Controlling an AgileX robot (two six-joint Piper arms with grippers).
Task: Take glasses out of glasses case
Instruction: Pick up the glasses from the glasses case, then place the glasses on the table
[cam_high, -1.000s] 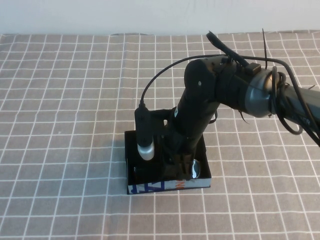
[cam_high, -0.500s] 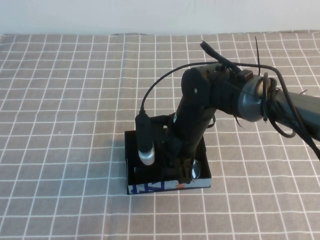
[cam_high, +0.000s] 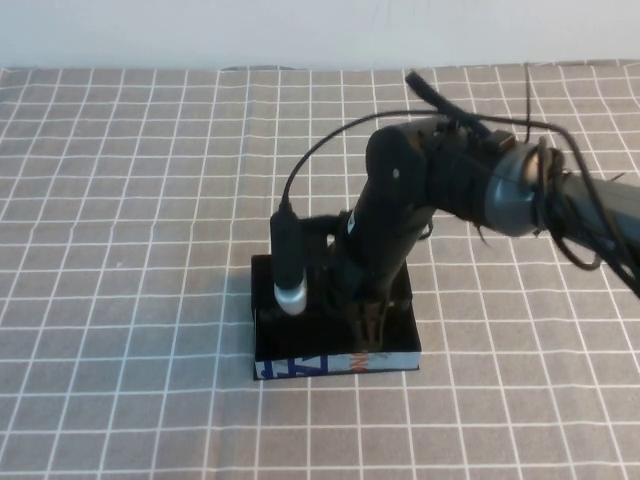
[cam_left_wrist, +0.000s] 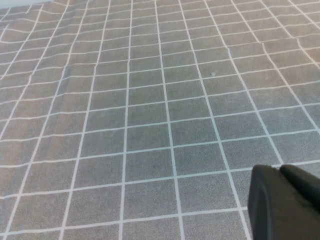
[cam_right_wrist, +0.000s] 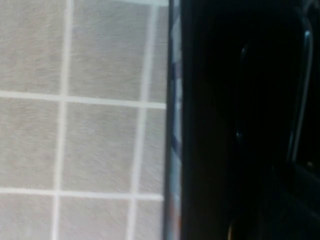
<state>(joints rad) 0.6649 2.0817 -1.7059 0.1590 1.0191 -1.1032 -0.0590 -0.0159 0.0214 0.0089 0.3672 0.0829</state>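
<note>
Inside the glasses case (cam_high: 335, 350), right jaws (cam_high: 368, 330) reach down, grip unclear; left jaws (cam_left_wrist: 285, 202) parked, closed.

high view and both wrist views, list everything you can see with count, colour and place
black rectangular glasses case with a pale printed front edge: one, black, near middle of the table, under the right arm.
black glasses: one pair, only partly seen as thin dark outlines inside the case in the right wrist view.
grey checked tablecloth with white lines: one, covers the whole table.
pale wall: one, whitish, beyond the far table edge.
right gripper: one, black, reaching down into the case.
left gripper: one, black, only a tip seen above bare cloth in the left wrist view.
</note>
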